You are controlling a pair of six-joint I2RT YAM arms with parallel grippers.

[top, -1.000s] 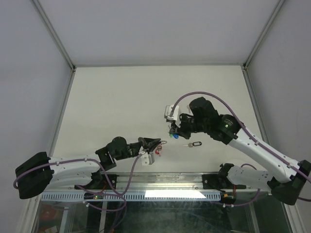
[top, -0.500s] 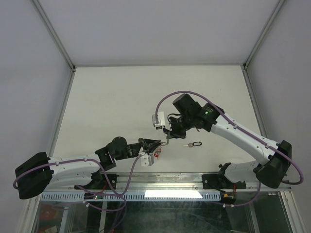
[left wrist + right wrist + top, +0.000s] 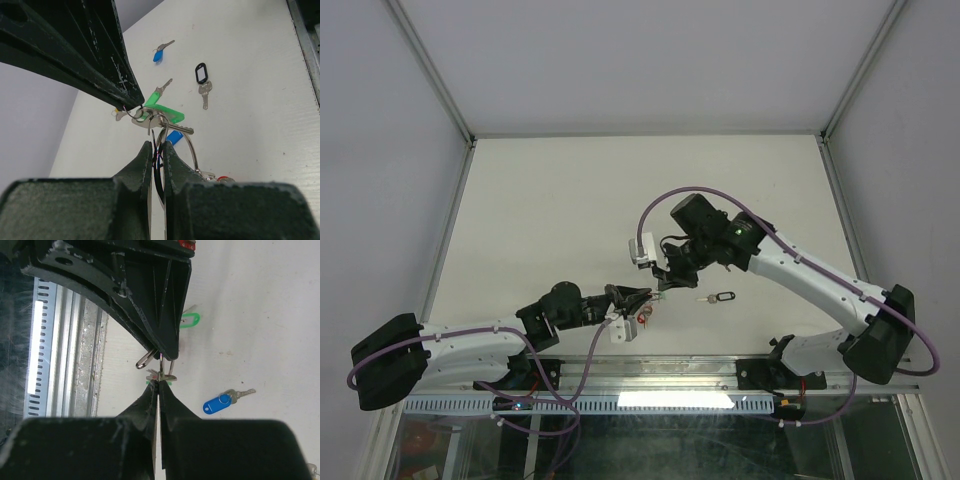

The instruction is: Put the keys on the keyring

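On the pale counter point(image 3: 570, 200) the two arms meet a little below its middle. The left claw point(image 3: 636, 297) reaches in from 8 o'clock and the right claw point(image 3: 661, 285) bends down from 1 o'clock, their tips almost touching. Between them hangs the keyring point(image 3: 647, 302), too small to make out clearly, with a red key point(image 3: 642, 318) at its 6 o'clock and a green key point(image 3: 660, 294) showing as a speck at the right claw's tip. A black-tagged key point(image 3: 720, 297) lies flat at their 3 o'clock, apart.
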